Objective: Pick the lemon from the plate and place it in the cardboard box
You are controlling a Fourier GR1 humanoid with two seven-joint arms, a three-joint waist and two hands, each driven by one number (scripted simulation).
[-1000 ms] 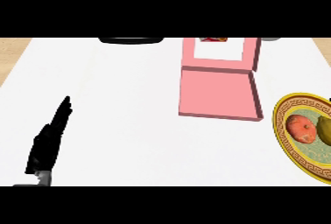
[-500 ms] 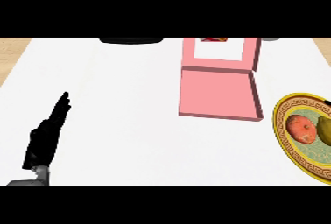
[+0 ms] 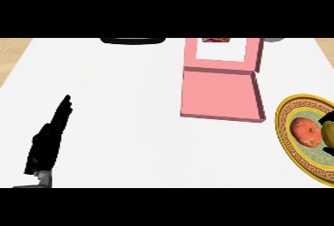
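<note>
Lemon sits on the plate, far right of the left hand, whose fingers are straight and empty. Right hand is partly seen at the right edge; it should approach from above and clear the plate's neighbouring fruit before crossing to the box.

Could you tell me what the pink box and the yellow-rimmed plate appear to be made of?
The pink box looks like matte cardboard: flat panels, sharp folded edges, no shine, its lid lying open. The plate looks like glazed ceramic, judging by its smooth yellow rim with a printed brown key pattern, though painted plastic cannot be ruled out.
</note>
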